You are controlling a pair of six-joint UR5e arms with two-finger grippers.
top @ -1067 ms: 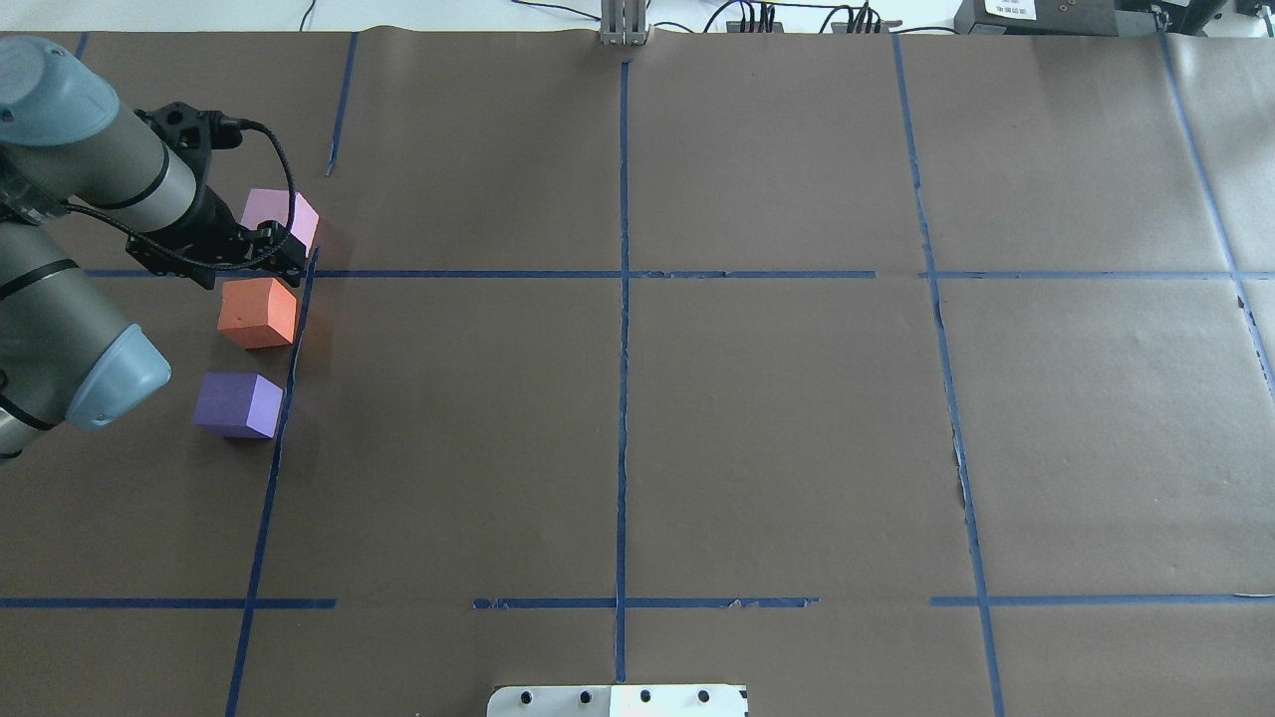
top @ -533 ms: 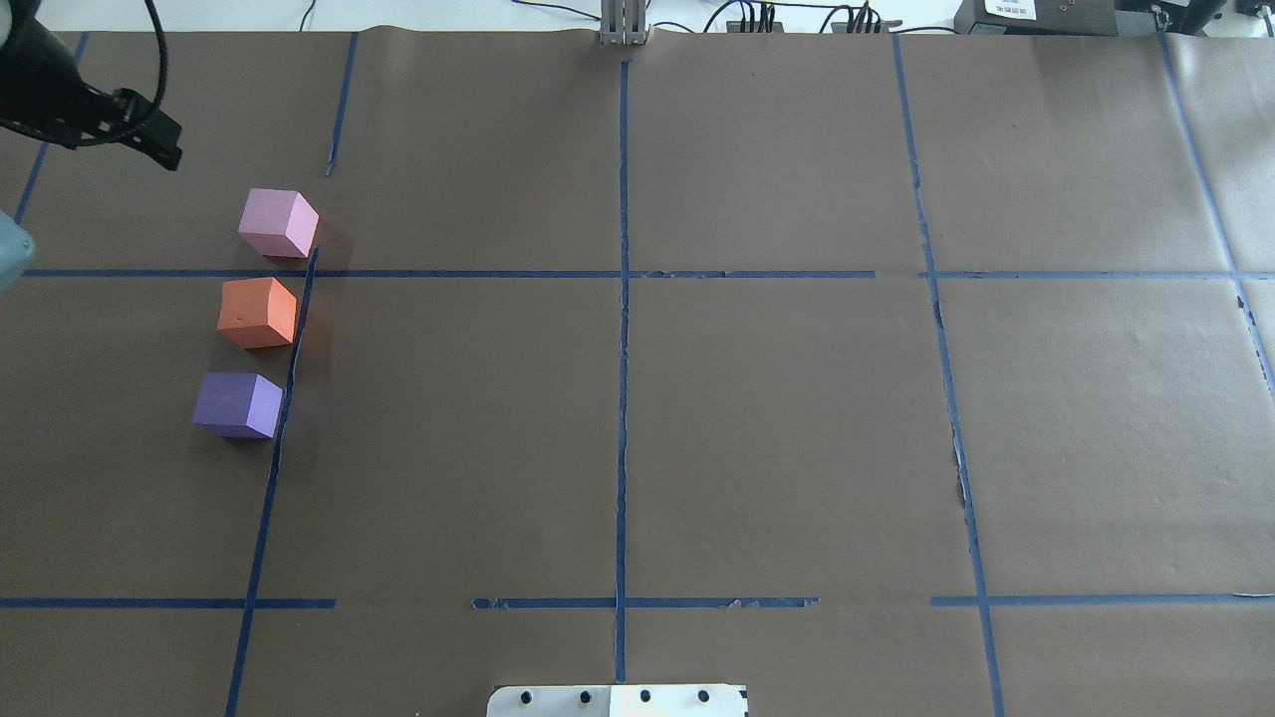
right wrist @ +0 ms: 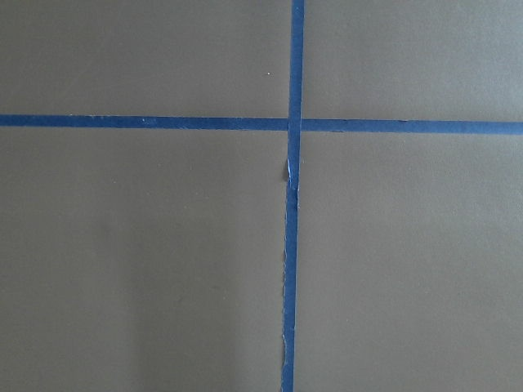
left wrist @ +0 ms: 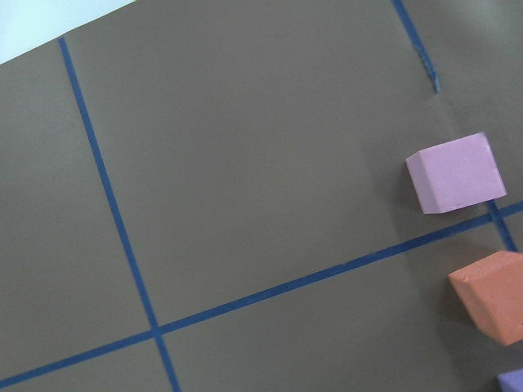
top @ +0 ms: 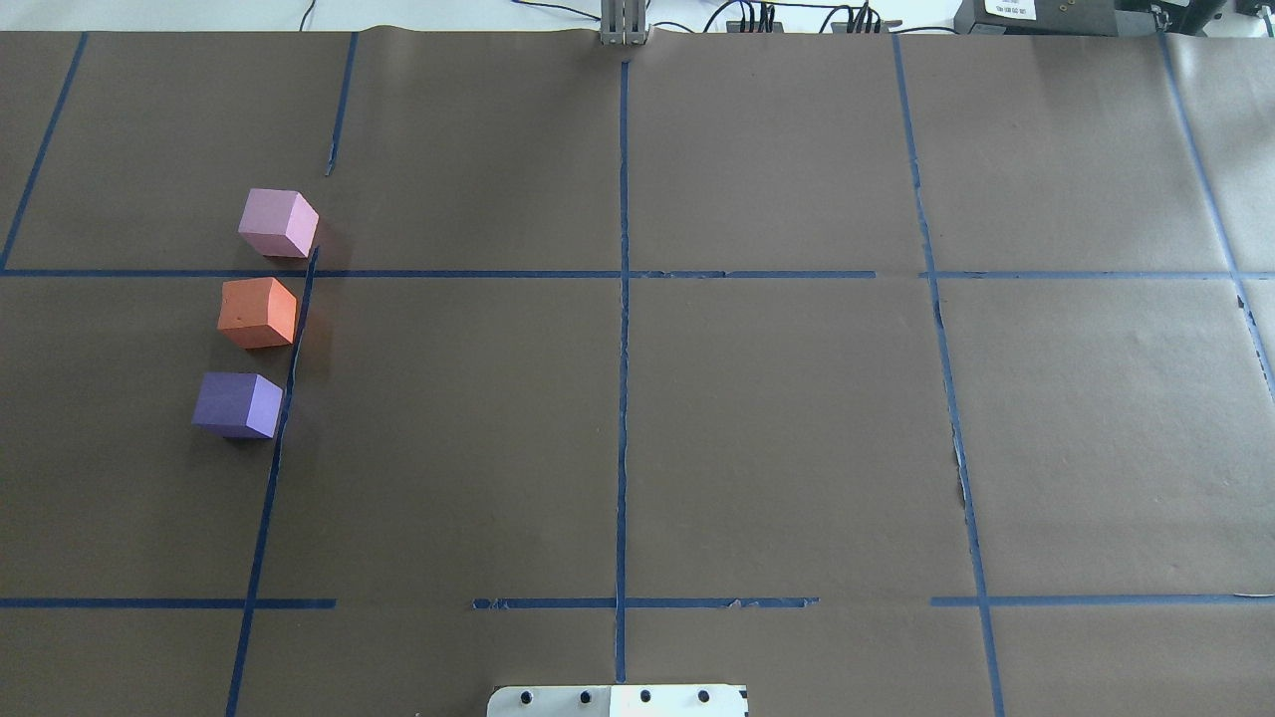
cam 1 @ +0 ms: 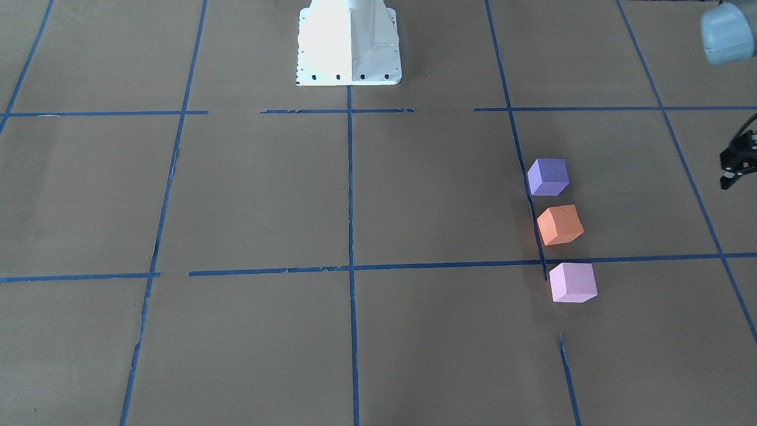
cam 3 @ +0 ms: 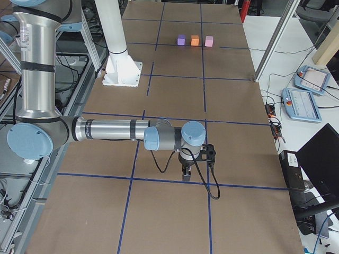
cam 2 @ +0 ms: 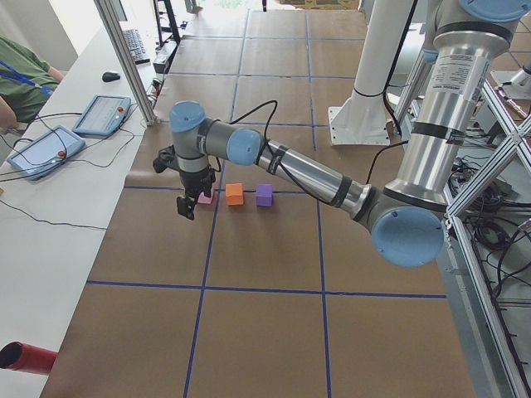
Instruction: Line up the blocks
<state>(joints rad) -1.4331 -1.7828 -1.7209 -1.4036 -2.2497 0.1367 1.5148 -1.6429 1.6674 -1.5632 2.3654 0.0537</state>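
Observation:
Three cubes lie in a row along a blue tape line on the table's left side: pale pink (top: 278, 223), orange (top: 258, 313) and violet-purple (top: 238, 404), each a small gap from its neighbour. They also show in the front view as purple (cam 1: 548, 177), orange (cam 1: 559, 225) and pink (cam 1: 572, 283). The left wrist view shows the pink one (left wrist: 454, 173) and the orange one (left wrist: 493, 296). My left gripper (cam 1: 733, 168) hangs at the front view's right edge, apart from the blocks, cut off by the frame. My right gripper (cam 3: 186, 173) is far off over bare paper.
Brown paper with a blue tape grid (top: 623, 299) covers the table. The white robot base (cam 1: 349, 59) stands at the near middle edge. Tablets (cam 2: 104, 114) and cables lie on a side table past the far edge.
My left arm has pulled back from the pink block, up and to the left, out of the overhead view. The three blocks have not moved.

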